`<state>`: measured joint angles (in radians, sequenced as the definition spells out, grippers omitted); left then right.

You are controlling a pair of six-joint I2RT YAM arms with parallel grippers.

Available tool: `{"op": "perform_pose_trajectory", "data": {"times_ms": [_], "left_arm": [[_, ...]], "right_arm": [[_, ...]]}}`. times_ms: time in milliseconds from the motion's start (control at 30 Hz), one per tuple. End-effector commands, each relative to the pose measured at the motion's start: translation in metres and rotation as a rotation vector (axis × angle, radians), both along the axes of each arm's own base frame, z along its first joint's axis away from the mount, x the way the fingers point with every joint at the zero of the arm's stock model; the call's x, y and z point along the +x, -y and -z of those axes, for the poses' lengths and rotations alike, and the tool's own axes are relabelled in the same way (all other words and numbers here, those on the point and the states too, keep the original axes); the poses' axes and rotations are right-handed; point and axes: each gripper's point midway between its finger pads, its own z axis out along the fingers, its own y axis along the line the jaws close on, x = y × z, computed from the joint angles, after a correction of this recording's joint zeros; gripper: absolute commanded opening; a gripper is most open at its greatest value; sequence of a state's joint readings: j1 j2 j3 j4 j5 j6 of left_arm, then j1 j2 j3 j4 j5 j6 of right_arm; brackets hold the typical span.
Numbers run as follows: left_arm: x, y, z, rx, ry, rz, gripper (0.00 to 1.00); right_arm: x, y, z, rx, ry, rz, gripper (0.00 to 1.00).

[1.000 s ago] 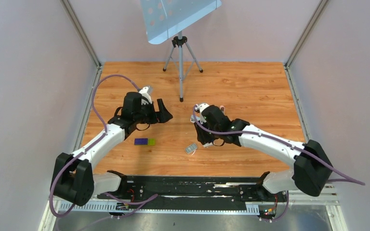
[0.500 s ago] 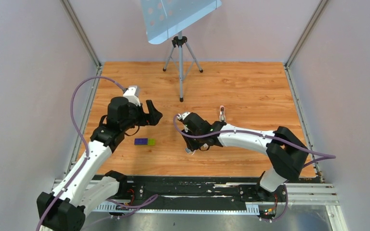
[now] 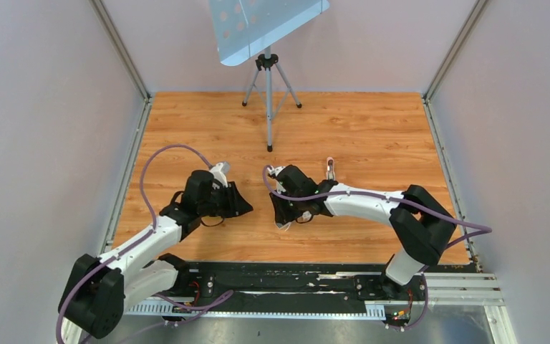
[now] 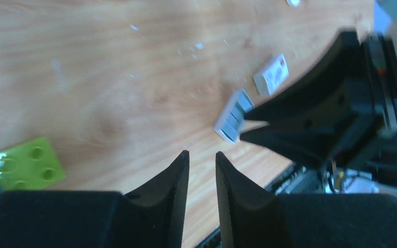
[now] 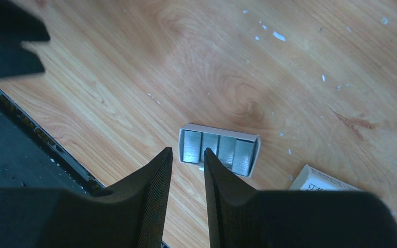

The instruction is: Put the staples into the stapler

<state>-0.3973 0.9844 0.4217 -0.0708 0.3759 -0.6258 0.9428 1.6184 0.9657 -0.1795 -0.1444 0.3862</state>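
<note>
The staples lie as silver strips in a small white tray (image 5: 219, 149), which also shows in the left wrist view (image 4: 232, 116). My right gripper (image 5: 187, 150) hovers just over the tray's near-left corner, jaws a narrow gap apart with nothing between them. From above, this gripper (image 3: 283, 215) hides most of the tray. The pale pink stapler (image 3: 330, 169) lies apart, behind the right forearm. My left gripper (image 4: 201, 153) points at bare wood short of the tray, its jaws narrowly open and empty; from above it (image 3: 242, 206) sits left of the right gripper.
A white labelled box sleeve (image 5: 320, 181) lies beside the tray. The green end of a toy block (image 4: 28, 164) shows under my left wrist. A tripod stand (image 3: 268, 93) stands at the back. The black base rail (image 3: 293, 276) borders the near edge.
My left arm swung nearer over the block, and its jaws narrowed from wide. My right arm moved left over the staple tray a second ago, then held nearly still.
</note>
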Motion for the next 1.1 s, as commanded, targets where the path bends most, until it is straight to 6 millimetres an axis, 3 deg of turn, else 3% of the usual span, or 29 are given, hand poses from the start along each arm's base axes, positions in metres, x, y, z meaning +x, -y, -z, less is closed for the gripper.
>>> {"op": "perform_pose_trajectory", "data": {"times_ms": [0, 100, 300, 700, 1067], "left_arm": [[-0.007, 0.034, -0.009, -0.089, 0.035, 0.063, 0.24], [-0.016, 0.045, 0.002, -0.133, 0.007, 0.063, 0.12], [-0.031, 0.055, 0.031, -0.128, -0.06, 0.065, 0.01], [-0.035, 0.075, 0.068, -0.163, -0.139, 0.076, 0.0], [-0.033, 0.082, 0.076, -0.18, -0.159, 0.086, 0.0]], "right_arm": [[-0.002, 0.002, -0.004, 0.09, -0.075, 0.028, 0.33], [-0.002, 0.002, -0.006, 0.13, -0.103, 0.035, 0.33], [-0.004, 0.004, 0.0, 0.15, -0.133, 0.041, 0.33], [-0.002, 0.007, 0.006, 0.158, -0.141, 0.053, 0.33], [-0.002, 0.012, 0.015, 0.15, -0.154, 0.06, 0.34]]}}
